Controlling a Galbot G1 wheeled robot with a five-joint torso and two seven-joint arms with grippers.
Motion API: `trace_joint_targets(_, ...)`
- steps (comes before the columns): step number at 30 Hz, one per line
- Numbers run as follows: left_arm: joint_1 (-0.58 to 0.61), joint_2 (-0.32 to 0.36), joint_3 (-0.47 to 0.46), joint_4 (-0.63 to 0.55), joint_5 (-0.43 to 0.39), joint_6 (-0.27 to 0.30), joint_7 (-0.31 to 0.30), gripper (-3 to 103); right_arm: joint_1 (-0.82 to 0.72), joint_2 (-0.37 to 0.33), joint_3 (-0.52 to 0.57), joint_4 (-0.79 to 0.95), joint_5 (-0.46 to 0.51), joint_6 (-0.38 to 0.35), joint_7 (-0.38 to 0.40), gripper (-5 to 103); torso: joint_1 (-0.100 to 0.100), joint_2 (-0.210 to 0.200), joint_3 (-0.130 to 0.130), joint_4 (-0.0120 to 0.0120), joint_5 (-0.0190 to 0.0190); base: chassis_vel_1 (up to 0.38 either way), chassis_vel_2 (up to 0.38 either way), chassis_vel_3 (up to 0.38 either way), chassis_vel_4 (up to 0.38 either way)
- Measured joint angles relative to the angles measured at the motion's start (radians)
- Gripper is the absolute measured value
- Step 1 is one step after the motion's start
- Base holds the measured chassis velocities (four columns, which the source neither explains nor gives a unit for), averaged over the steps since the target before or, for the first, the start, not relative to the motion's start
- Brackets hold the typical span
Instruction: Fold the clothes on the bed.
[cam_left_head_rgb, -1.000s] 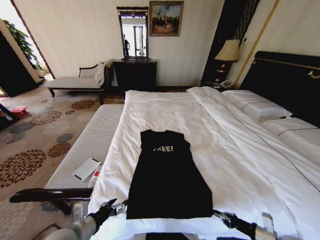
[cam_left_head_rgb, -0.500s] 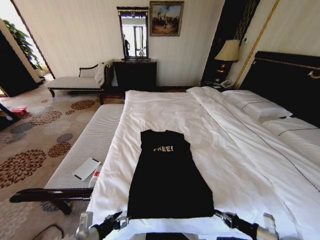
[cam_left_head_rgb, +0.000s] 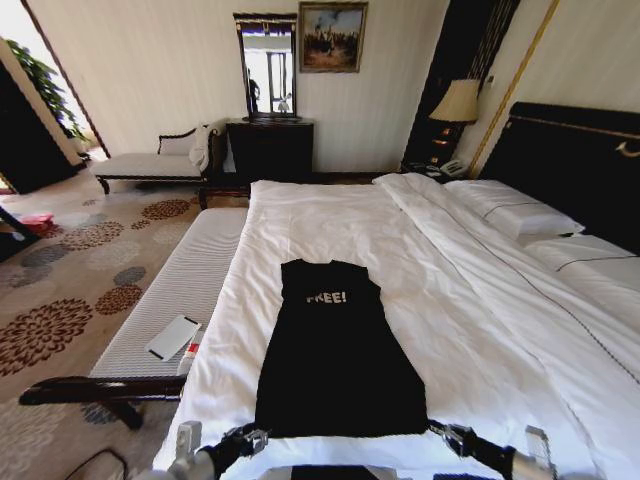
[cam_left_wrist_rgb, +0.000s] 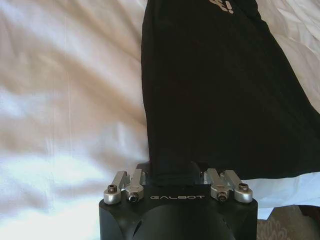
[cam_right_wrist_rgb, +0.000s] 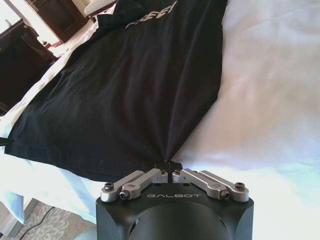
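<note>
I see the black T-shirt (cam_left_head_rgb: 338, 350) lying flat in the lower centre of the head view, on the white duvet (cam_left_head_rgb: 480, 330) of the bed (cam_left_head_rgb: 575, 150), its "FREE!" lettering toward the far end and its sides folded in so it forms a long narrow panel. My left gripper (cam_left_head_rgb: 250, 438) sits at the bottom left of the frame, closing on the shirt's near left hem corner; the left wrist view shows the fabric running between its fingers. My right gripper (cam_left_head_rgb: 438, 430), bottom right, is pinched on the near right hem corner.
</note>
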Motion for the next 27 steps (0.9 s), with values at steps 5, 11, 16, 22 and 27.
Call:
trace_joint_targets(5, 0.006, -0.001, -0.011, 0.004, 0.002, -0.005, 0.004, 32, 0.003, 0.000, -0.004, 0.001, 0.001, 0.000, 0.005, 0, 0.000, 0.000, 0.000, 0.0001, 0.0000, 0.000, 0.000, 0.000, 0.000)
trace_joint_targets(11, -0.025, 0.016, -0.037, 0.002, -0.025, -0.003, -0.001, 11, 0.004, -0.013, -0.009, 0.003, 0.000, 0.000, 0.008, 0, 0.000, 0.000, 0.000, -0.0001, -0.0001, 0.000, 0.000, 0.000, 0.000)
trace_joint_targets(16, -0.020, 0.021, -0.045, -0.005, -0.032, 0.001, -0.003, 1, 0.004, -0.010, -0.005, 0.007, 0.008, -0.001, 0.011, 0, 0.000, 0.000, 0.000, 0.0000, -0.0001, 0.000, 0.000, 0.000, 0.000)
trace_joint_targets(22, 0.032, 0.009, -0.029, -0.008, 0.011, -0.005, 0.007, 0, -0.006, -0.001, 0.002, 0.010, 0.006, 0.000, 0.008, 0, 0.000, 0.000, 0.000, 0.0000, -0.0001, 0.000, 0.000, 0.000, 0.000)
trace_joint_targets(27, 0.068, -0.004, -0.023, 0.007, 0.059, -0.031, 0.026, 0, -0.009, 0.001, 0.007, 0.010, 0.005, 0.005, 0.010, 0, 0.000, 0.000, 0.000, 0.0001, 0.0000, 0.000, 0.000, 0.000, 0.000)
